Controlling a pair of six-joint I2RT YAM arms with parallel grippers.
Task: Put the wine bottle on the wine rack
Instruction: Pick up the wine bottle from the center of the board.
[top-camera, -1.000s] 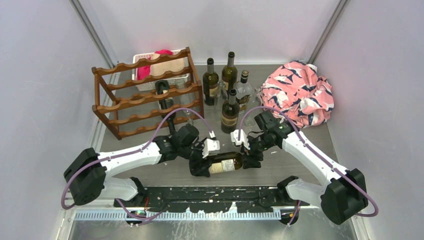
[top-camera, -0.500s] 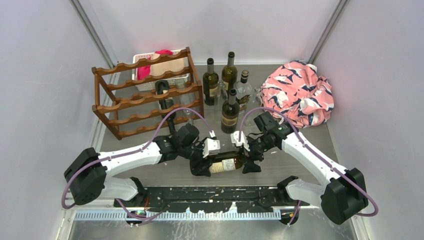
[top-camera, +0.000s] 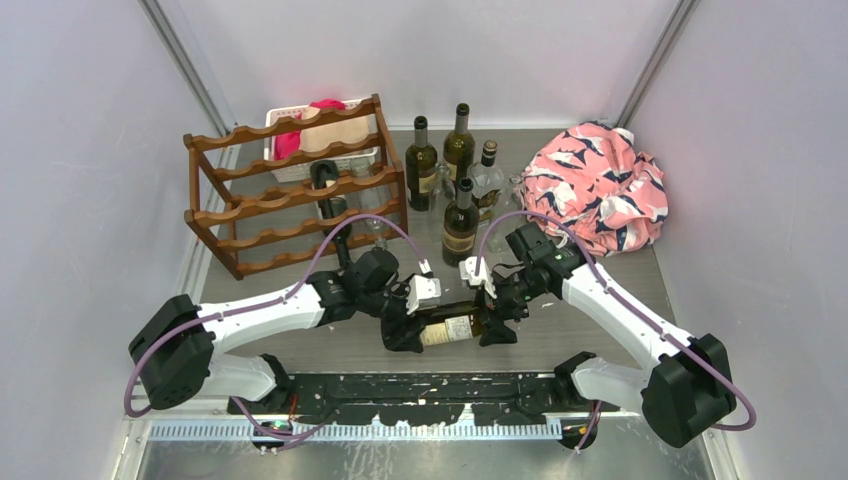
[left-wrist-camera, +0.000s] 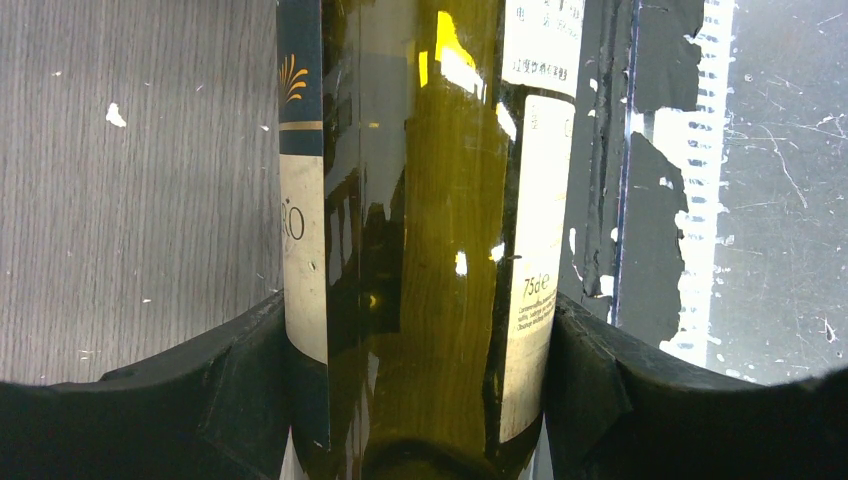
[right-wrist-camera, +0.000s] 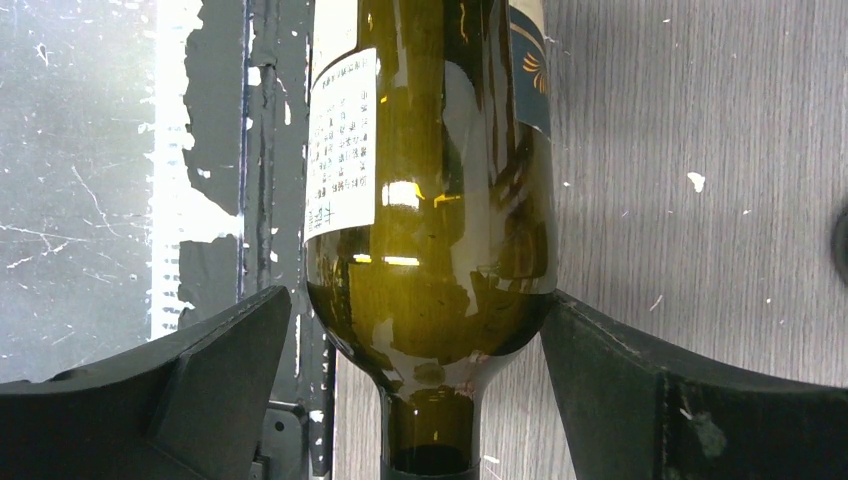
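The wine bottle (top-camera: 452, 327), olive-green glass with a cream and dark blue label, is held on its side above the grey table in front of the arm bases. My left gripper (top-camera: 405, 326) is shut on its base end; in the left wrist view both fingers press the labelled body (left-wrist-camera: 420, 200) of the bottle, with the gripper (left-wrist-camera: 418, 310) around it. My right gripper (top-camera: 497, 318) is open and straddles the bottle's shoulder (right-wrist-camera: 430, 200); its midpoint (right-wrist-camera: 418, 300) is above the neck, with a gap at the left finger. The dark reddish-brown wine rack (top-camera: 290, 190) stands at the back left.
Several upright bottles (top-camera: 460, 222) stand at the back centre. A pink patterned cloth (top-camera: 600, 185) lies at the back right. A white basket (top-camera: 300, 130) sits behind the rack, and a dark bottle (top-camera: 323, 185) shows through it. The black base rail (top-camera: 420, 385) runs along the near edge.
My right gripper has slid left along the bottle, from the neck toward the shoulder. The left gripper keeps its hold and the bottle has barely moved.
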